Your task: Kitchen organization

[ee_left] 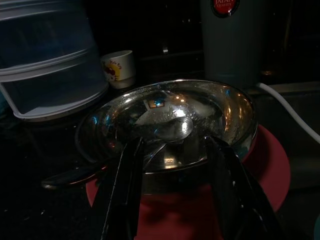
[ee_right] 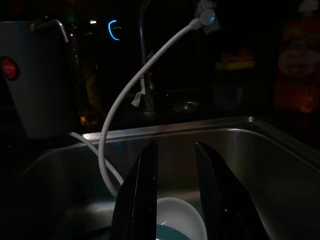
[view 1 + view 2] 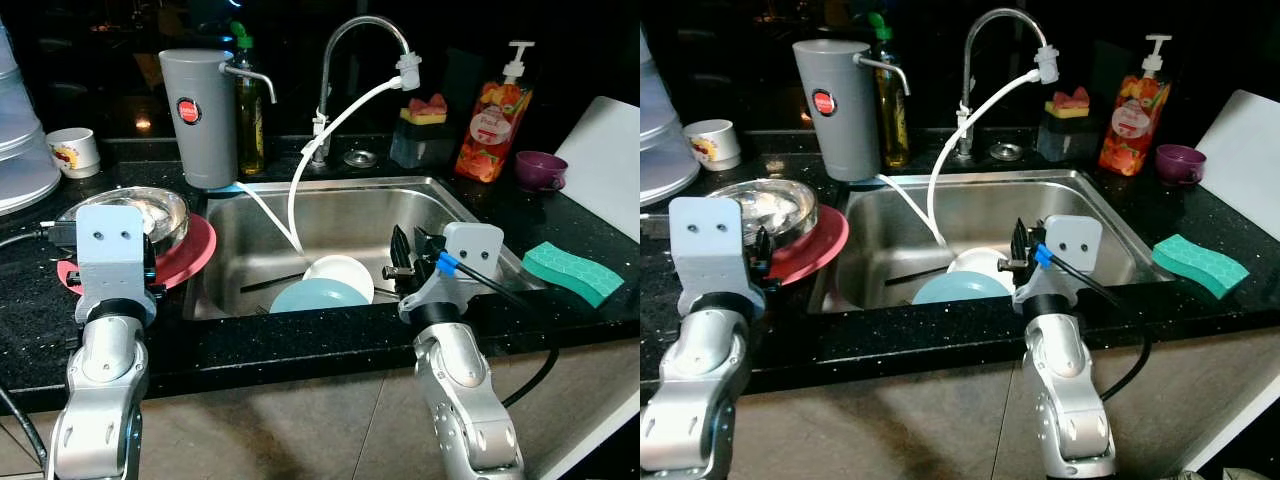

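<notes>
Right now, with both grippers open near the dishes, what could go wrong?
The left gripper is open at the near side of the shiny steel bowl stacked on the red plate; closing may slide the bowl or tip its spoon. The right gripper, above the white bowl in the steel sink, could snag the white hose.

Black speckled countertop (image 3: 300, 345) with inset stainless sink (image 3: 330, 215) (chrome tap (image 3: 350, 60) behind). Grey cabinet front (image 3: 300, 430) below. Background beyond the counter dark, unlit.
</notes>
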Tool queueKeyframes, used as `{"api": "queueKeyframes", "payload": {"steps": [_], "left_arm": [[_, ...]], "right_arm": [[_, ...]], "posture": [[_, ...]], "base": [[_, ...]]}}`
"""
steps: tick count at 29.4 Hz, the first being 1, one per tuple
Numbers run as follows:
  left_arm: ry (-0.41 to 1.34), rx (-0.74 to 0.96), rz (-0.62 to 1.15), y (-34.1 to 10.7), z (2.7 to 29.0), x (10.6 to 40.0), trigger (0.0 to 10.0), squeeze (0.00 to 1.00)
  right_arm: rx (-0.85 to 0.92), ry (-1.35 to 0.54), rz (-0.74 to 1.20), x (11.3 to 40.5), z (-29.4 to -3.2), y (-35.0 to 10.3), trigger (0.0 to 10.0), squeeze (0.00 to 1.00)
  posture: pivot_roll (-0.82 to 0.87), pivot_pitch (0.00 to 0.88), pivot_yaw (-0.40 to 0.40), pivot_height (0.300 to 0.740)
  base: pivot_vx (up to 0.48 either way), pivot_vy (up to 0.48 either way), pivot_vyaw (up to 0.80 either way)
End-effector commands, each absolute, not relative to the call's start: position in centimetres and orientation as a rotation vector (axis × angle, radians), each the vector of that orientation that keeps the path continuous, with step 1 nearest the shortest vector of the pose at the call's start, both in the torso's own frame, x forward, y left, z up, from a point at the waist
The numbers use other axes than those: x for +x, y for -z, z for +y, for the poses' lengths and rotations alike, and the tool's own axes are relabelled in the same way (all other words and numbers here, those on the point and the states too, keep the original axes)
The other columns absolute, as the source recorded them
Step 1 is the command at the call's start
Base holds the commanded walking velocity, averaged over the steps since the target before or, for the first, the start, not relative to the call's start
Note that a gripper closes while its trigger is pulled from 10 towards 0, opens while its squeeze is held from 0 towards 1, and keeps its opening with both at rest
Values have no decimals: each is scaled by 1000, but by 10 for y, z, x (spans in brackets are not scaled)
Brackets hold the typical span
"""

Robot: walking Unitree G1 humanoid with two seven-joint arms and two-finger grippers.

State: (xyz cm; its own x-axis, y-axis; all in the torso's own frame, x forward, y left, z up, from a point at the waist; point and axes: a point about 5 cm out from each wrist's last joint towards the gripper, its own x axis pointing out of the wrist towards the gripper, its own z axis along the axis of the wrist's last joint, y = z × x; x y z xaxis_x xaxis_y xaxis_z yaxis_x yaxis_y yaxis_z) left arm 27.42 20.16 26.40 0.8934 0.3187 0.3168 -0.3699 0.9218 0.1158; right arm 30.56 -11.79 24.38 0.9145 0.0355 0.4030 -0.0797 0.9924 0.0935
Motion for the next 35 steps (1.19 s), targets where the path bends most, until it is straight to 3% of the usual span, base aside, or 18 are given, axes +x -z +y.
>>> {"api": "queueKeyframes", "payload": {"steps": [1, 6, 12, 17, 18, 30, 31, 32, 33, 35], "left_arm": [[-363, 172, -292, -263, 205, 270, 10000, 0], [-350, 180, -302, -265, 204, 265, 10000, 0], [-339, 307, -394, -275, 199, 258, 10000, 0], [-392, 294, -375, -274, 206, 256, 10000, 0], [-413, 280, -366, -274, 209, 256, 10000, 1000], [-475, 92, -248, -260, 226, 261, 10000, 1000], [-456, 59, -245, -260, 227, 265, 10000, 118], [-456, 59, -245, -260, 227, 265, 10000, 118], [-440, 45, -245, -261, 227, 268, 10000, 0], [-434, 37, -246, -262, 229, 270, 10000, 0]], "right_arm": [[103, -59, -393, 305, -118, -240, 10000, 0], [104, -59, -394, 305, -118, -240, 10000, 0], [106, -57, -392, 305, -118, -239, 10000, 0], [108, -58, -392, 306, -118, -239, 10000, 0], [108, -58, -391, 306, -118, -239, 10000, 0], [111, -61, -392, 307, -116, -239, 10000, 0], [112, -61, -392, 308, -116, -239, 10000, 0], [112, -61, -392, 308, -116, -239, 10000, 0], [112, -62, -393, 308, -116, -239, 10000, 0], [113, -62, -394, 308, -116, -239, 10000, 0]], "posture": [[98, 138, -32, 740], [99, 139, -32, 740], [99, 139, -32, 740], [108, 144, -32, 740], [108, 144, -32, 740], [115, 139, -33, 740], [115, 139, -33, 740], [115, 139, -33, 740], [114, 138, -33, 740], [114, 138, -33, 740]], "base": [[0, 0, 0], [0, 0, 0], [0, 0, 0], [0, 0, 0], [0, 0, 0], [0, 0, 0], [0, 0, 0], [0, 0, 0], [0, 0, 0], [0, 0, 0]]}}
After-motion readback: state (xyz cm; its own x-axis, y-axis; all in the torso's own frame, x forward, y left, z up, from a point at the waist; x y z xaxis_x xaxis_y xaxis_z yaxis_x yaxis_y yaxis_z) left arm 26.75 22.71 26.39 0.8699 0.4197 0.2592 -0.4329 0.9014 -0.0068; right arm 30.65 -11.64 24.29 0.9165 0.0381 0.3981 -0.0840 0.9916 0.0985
